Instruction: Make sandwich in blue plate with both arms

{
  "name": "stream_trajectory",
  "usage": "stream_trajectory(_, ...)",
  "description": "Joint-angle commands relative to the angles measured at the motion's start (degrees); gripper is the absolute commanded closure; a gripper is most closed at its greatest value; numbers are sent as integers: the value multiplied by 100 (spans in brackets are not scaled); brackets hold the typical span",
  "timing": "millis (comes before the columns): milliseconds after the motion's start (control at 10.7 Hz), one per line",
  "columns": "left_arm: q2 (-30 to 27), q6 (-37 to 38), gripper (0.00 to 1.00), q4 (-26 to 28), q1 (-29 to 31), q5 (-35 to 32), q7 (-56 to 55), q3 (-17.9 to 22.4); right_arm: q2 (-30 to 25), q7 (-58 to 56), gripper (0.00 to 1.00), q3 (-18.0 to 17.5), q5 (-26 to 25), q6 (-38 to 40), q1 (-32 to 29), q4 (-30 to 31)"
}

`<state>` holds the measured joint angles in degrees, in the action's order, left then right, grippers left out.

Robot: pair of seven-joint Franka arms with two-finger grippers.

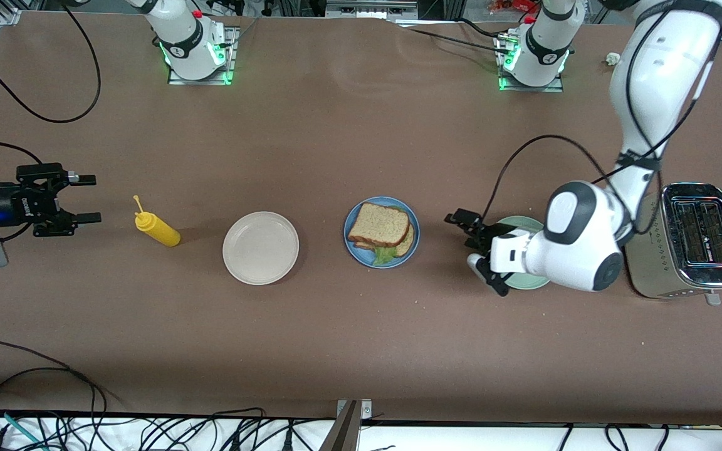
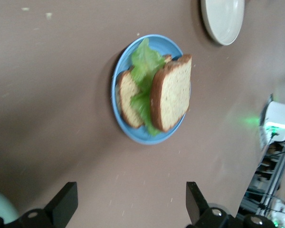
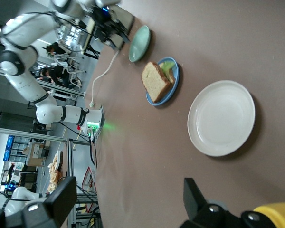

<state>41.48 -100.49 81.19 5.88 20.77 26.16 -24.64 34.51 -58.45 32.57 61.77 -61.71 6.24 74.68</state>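
The sandwich [image 1: 380, 227] lies in the blue plate [image 1: 351, 241] at mid-table: a top bread slice sits askew over a lower slice, with green lettuce showing between. The left wrist view shows the sandwich [image 2: 172, 92] on the blue plate [image 2: 166, 45]. My left gripper [image 1: 469, 242] hangs open and holds nothing, just off the plate's edge toward the left arm's end; my left gripper [image 2: 131, 204] has only bare table between its fingers. My right gripper [image 1: 88, 199] waits open at the right arm's end. My right gripper [image 3: 130, 199] looks along the table to the sandwich [image 3: 156, 81].
A beige plate [image 1: 261, 247] sits beside the blue plate toward the right arm's end, then a yellow squeeze bottle [image 1: 157, 230]. A pale green plate [image 1: 524, 222] lies under the left arm's wrist. A silver toaster [image 1: 693, 244] stands at the left arm's end.
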Motion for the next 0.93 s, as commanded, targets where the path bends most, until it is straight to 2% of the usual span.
stream_trajectory(0, -1191, 791, 0, 169, 97, -1237, -566, 73, -610, 1559, 0, -5, -1232, -358, 648, -59)
stream_trajectory(93, -1586, 1011, 0, 169, 141, -1642, -811, 73, -848, 2078, 0, -84, -1873, -533, 851, -59)
stream_trajectory(186, -1990, 1161, 0, 169, 150, -1916, -1066, 73, -1137, 2510, 0, -493, -2714, -753, 896, -59)
stream_trajectory(373, -2624, 1286, 0, 204, 133, -2330, -1376, 221, -1630, 3433, 0, -1949, -4814, -1175, 521, -15)
stream_trajectory(466, -2845, 1286, 0, 230, 11, -2340, -1394, 571, -1728, 3750, 0, -2383, -5467, -1316, 336, 11)
stream_trajectory(652, -3214, 1269, 0, 370, -296, -2270, -1403, 1282, -1851, 4348, 0, -2527, -6025, -1763, 299, 142)
stream_trajectory(838, -3820, 1207, 0, 844, -543, -2270, -1429, 1680, -2437, 4841, 0, -2816, -6229, -2963, 46, 1113)
